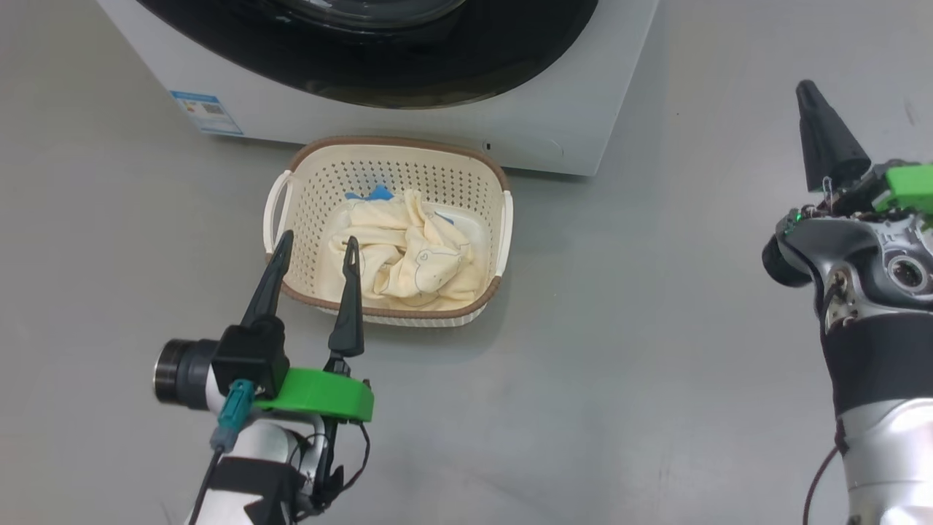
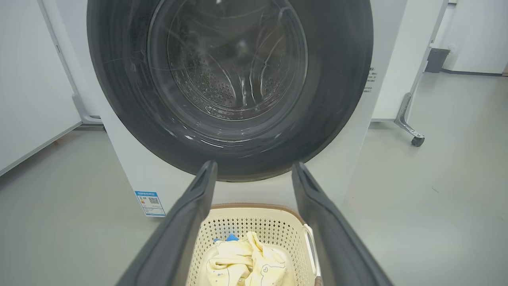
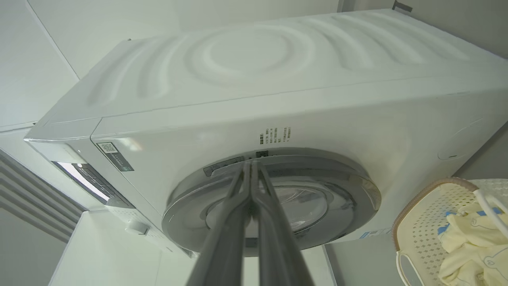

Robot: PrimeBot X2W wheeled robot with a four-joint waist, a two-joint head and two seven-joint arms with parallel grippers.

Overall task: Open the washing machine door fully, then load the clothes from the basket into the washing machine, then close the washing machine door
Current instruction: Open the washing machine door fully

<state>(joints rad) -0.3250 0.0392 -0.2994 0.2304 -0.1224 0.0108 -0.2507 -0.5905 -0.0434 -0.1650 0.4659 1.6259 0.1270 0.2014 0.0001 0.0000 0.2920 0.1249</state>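
Step in hand: opening the door, not yet begun. The large round door with a glossy black ring and clear glass bowl (image 2: 232, 79) sits shut against the big white front-loading washing machine (image 3: 258, 79). It is straight ahead of the right fingers (image 3: 238, 210), which are pressed together and empty, their tips aimed at the door's outer rim but apart from it.

The left fingers (image 1: 350, 306) are spread wide and empty, and hover over the near rim of the small cream perforated plastic basket (image 1: 397, 141). The pale cream-yellow clothes with blue trim (image 1: 408, 255) lie just beyond their tips.

Recommended:
- Slip the closed right tips behind the rim edge.
- Pull along the door's arc, not straight out.
- Swing the door fully wide.
- Keep the left fingers low and out of the door's path
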